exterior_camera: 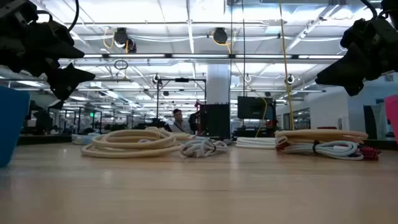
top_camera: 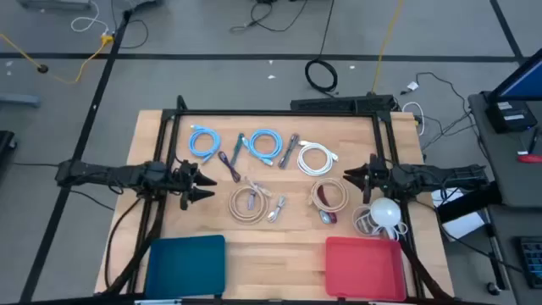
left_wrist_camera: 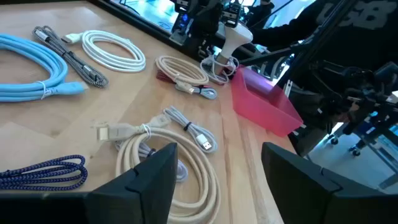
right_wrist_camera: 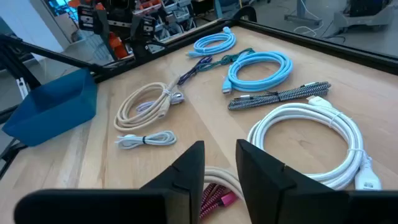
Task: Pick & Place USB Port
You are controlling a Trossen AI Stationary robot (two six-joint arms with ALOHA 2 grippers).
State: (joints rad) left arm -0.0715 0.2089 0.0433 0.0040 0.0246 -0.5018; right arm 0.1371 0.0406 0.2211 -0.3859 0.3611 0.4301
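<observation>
Several coiled cables lie flat on the wooden table. There are two light blue coils (top_camera: 203,141) (top_camera: 265,144), a white coil (top_camera: 315,158), two beige coils (top_camera: 248,203) (top_camera: 329,196) and a small grey cable (left_wrist_camera: 189,127) with a metal USB plug. My left gripper (top_camera: 199,185) hovers open at the left of the cables, beside the near beige coil (left_wrist_camera: 134,146). My right gripper (top_camera: 356,180) hovers at their right with a narrow gap between its fingers, over the other beige coil (right_wrist_camera: 214,193). Both hang clear of the table in the low view (exterior_camera: 62,81) (exterior_camera: 342,71).
A blue bin (top_camera: 186,263) sits at the near left and a red bin (top_camera: 364,263) at the near right. A white bulb-shaped object (top_camera: 385,212) with a white cord stands behind the red bin. Two braided cables (top_camera: 290,150) (top_camera: 229,163) lie between the coils. A black frame borders the table.
</observation>
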